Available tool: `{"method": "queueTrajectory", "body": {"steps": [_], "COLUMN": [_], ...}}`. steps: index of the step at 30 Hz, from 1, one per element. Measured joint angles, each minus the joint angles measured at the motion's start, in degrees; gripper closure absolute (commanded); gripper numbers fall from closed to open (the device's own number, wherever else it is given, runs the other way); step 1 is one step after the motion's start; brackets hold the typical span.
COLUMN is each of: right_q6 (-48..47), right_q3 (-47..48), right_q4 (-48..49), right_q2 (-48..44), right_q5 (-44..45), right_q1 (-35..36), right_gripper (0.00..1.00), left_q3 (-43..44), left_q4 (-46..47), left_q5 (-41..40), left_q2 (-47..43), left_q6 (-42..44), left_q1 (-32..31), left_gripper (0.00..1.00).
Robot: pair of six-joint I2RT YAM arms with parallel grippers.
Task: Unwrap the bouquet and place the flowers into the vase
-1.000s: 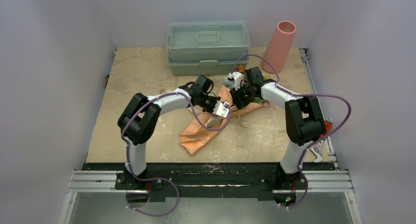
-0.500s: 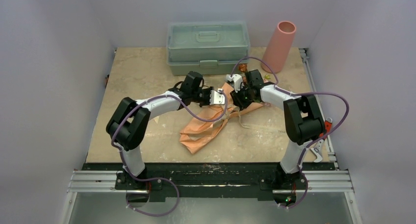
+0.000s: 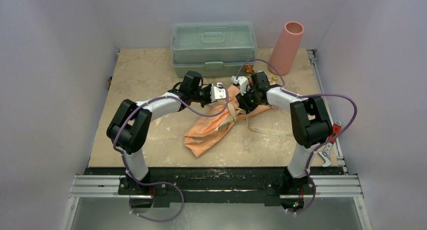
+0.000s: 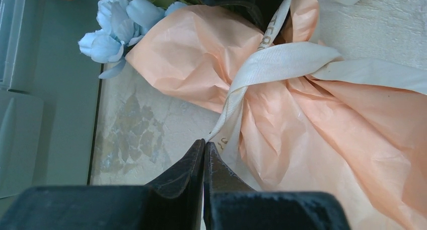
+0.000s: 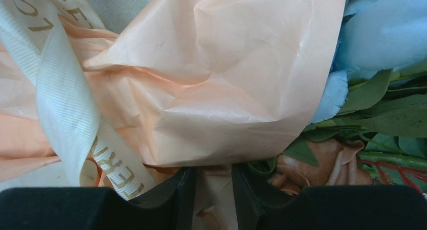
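Table (image 3: 141,74): left claw (image 4: 204,145) pinches ribbon (image 4: 282,64); right claw (image 5: 210,178) open at bouquet (image 5: 216,89).

Box (image 3: 213,46) and vase (image 3: 287,46) block the back; tabletop (image 3: 141,74) open left of bouquet (image 3: 206,134).

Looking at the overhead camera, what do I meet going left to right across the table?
left gripper → right gripper → vase. The bouquet and the grey-green box each stretch across both grippers, so they have no clear place in the order.
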Motion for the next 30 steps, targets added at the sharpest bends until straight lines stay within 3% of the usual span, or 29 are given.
{"method": "queueTrajectory", "body": {"steps": [9, 14, 20, 26, 30], "right_q6": [0.8, 1.9, 3.0, 5.1, 7.5], "right_q3": [3.3, 7.3, 10.8, 11.8, 11.8], "right_q4": [-5.3, -9.5, -12.5, -16.0, -17.7], "right_q2": [-1.8, -6.4, -10.9, -11.7, -11.5], "right_q5": [-0.3, -0.9, -1.8, -5.0, -8.3], "right_q1": [-0.1, -0.5, -0.7, -0.7, 1.1], "right_gripper": [0.45, 0.31, 0.28, 0.38, 0.40], "left_q3": [-0.6, -0.8, -1.5, -2.3, -3.2], "left_q4": [-0.5, -0.4, -0.5, 0.0, 0.0], "left_q5": [0.4, 0.4, 0.4, 0.4, 0.4], "left_q2": [-1.1, -1.4, -1.4, -1.7, -1.9], "left_q6": [1.2, 2.0, 2.7, 3.0, 3.0], "left_q1": [-0.6, -1.0, -1.3, -1.6, -1.7], "left_gripper": [1.00, 1.00, 1.00, 1.00, 1.00]}}
